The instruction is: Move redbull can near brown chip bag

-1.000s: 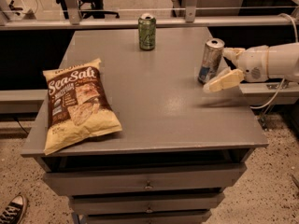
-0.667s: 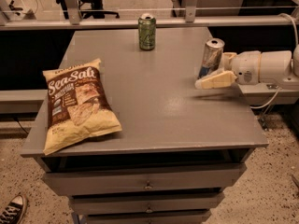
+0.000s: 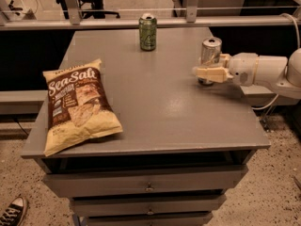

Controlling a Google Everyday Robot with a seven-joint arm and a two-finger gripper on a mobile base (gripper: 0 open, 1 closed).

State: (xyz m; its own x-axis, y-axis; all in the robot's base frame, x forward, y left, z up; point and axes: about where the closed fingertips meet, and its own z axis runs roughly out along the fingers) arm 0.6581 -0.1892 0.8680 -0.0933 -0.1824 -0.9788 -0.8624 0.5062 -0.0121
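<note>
The redbull can (image 3: 210, 51) stands upright on the right side of the grey tabletop (image 3: 155, 102); its silver top shows and its lower part is partly hidden. My gripper (image 3: 205, 72) reaches in from the right on a white arm and sits right at the can, closing around its lower middle. The brown chip bag (image 3: 77, 105), brown above and yellow below with white "Sea Salt" lettering, lies flat at the table's front left, well apart from the can.
A shorter green can (image 3: 147, 32) stands at the back middle of the table. The table is a drawer cabinet (image 3: 148, 187). A railing (image 3: 141, 20) runs behind it. A cable (image 3: 263, 105) hangs by the right edge. A shoe (image 3: 11, 211) is on the floor at lower left.
My gripper has moved left and in toward the redbull can, from beside it to around its lower middle. The can has shifted slightly left; the bag and green can have not moved.
</note>
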